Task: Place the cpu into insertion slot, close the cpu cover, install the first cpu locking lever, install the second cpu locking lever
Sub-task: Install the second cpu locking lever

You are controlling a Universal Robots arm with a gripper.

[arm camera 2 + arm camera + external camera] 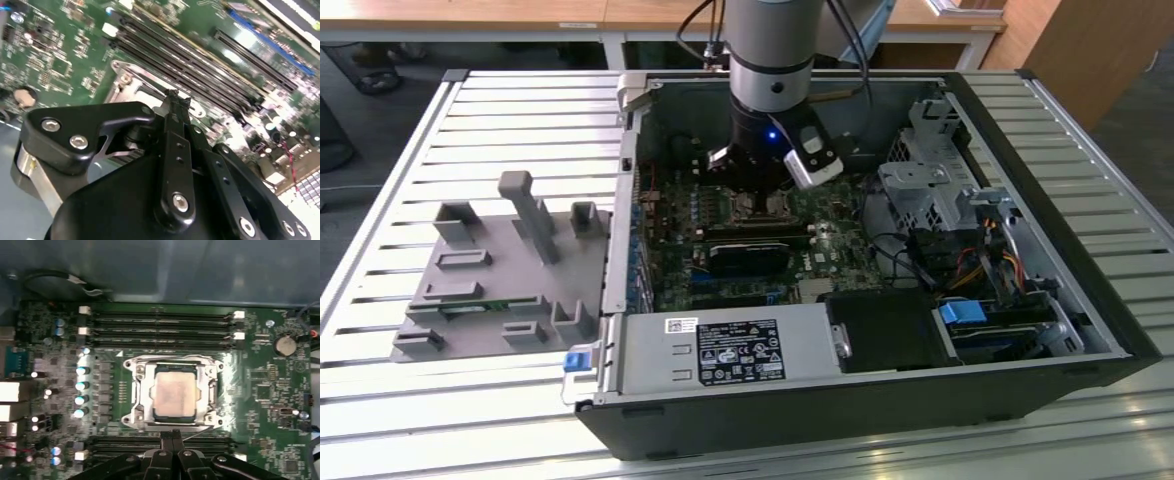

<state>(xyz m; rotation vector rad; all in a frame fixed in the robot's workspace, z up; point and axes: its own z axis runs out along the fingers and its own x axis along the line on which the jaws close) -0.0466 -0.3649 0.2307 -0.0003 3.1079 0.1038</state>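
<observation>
I judge the lever step in hand: the cpu [174,394] sits in the insertion slot [212,390] under the closed cpu cover [145,390] mid-motherboard, my gripper [173,436] clenched empty at the socket's edge, needing precise hooking next.

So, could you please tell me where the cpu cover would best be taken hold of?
Probably its edge nearest the gripper, pinched from above on that side. The cpu cover lies flat around the cpu, so only its thin rim offers a hold.
</observation>
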